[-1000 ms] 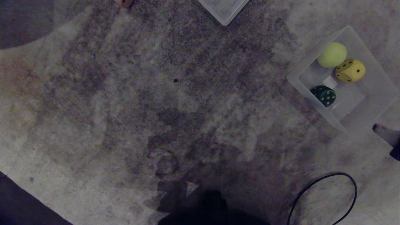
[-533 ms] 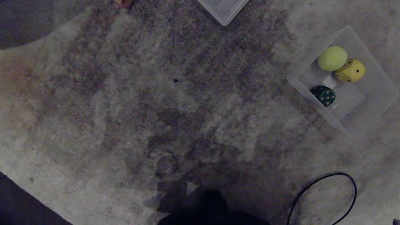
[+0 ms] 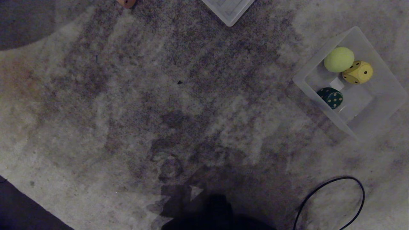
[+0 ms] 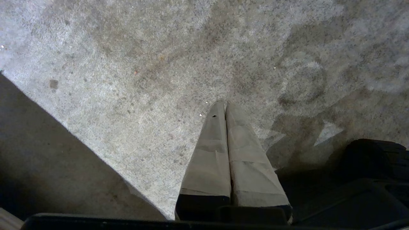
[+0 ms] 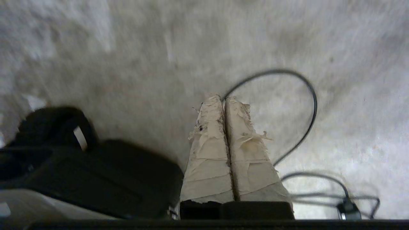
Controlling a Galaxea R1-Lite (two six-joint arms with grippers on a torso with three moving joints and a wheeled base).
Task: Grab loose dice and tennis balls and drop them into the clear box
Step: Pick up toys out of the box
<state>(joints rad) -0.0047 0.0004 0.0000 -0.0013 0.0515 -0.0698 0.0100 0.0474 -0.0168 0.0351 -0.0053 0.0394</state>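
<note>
Blotchy grey carpet (image 3: 159, 95), box (image 3: 383, 105) at the right.
Ball (image 3: 339, 59), yellow die (image 3: 358, 72) and green die (image 3: 330, 97) lie inside (black cable (image 3: 332, 198) nearby); left end effector (image 4: 225, 107) and right end effector (image 5: 224, 99) pinched closed, empty.

left tool (image 4: 225, 107): fingers pressed together, empty, over the floor | right tool (image 5: 223, 99): fingers together, empty

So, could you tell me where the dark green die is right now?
In the head view, the dark green die sits inside the clear box at right, near its front wall, below the tennis ball.
</note>
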